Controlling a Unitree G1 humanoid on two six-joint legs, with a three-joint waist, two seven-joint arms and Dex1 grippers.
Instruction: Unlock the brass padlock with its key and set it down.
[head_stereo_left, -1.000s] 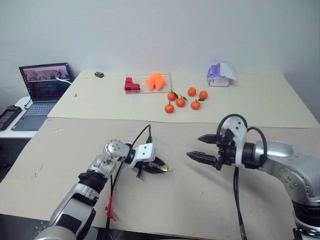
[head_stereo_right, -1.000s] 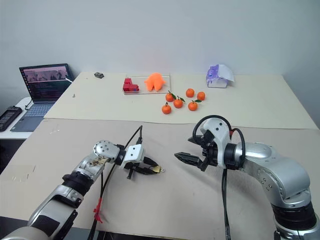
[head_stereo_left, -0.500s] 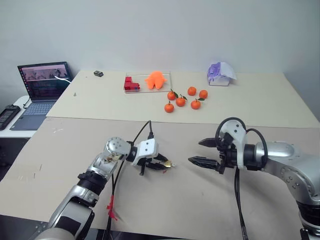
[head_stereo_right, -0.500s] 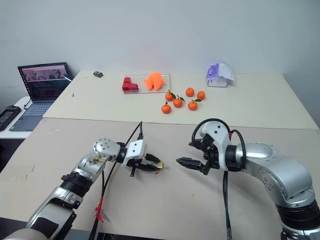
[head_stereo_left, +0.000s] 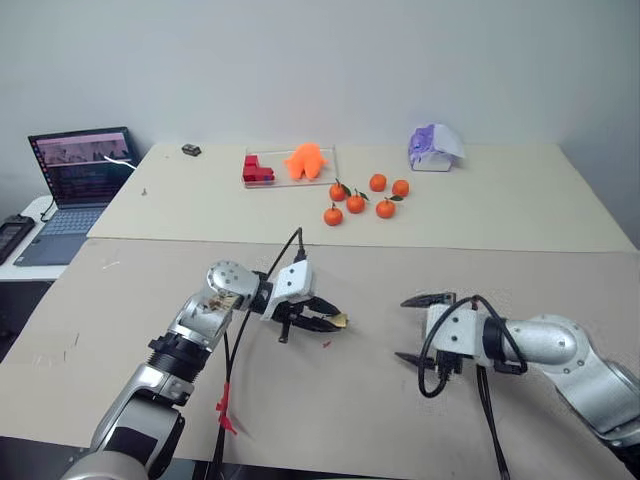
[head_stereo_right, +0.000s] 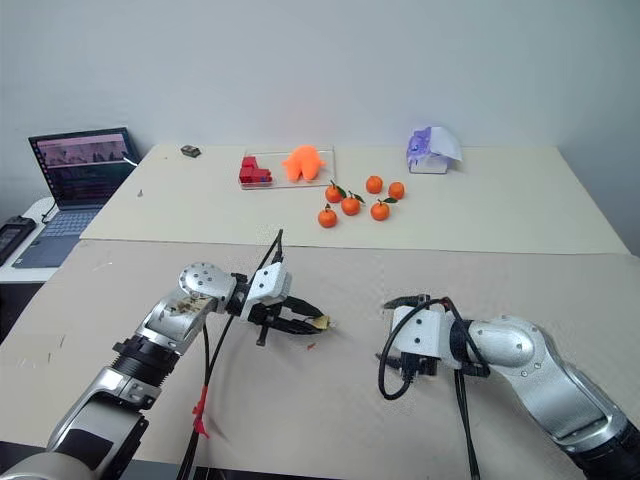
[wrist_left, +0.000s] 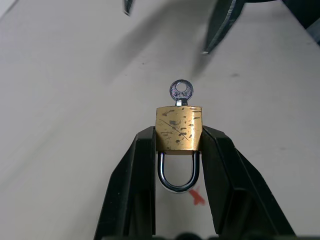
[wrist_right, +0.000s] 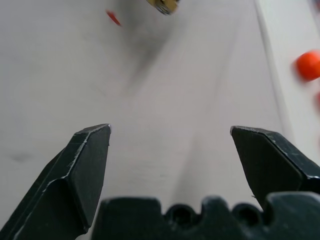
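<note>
In the left eye view, the brass padlock (head_stereo_left: 339, 320) was seen clamped in the left gripper (head_stereo_left: 330, 321), raised above the table (head_stereo_left: 300, 400), well nearer than the oranges (head_stereo_left: 365, 199). The right gripper (head_stereo_left: 415, 329) was held just beside the padlock, apart from it, with its fingers spread wide and nothing between them.

In the left wrist view, the padlock body was pinched between the two black fingers (wrist_left: 142, 165), its shackle (wrist_left: 178, 173) lying between them. The key (wrist_left: 180, 93) was seen inserted in the body's far end.

In the right wrist view, widely parted fingers (wrist_right: 85, 160) were shown, with the padlock beyond them.
</note>
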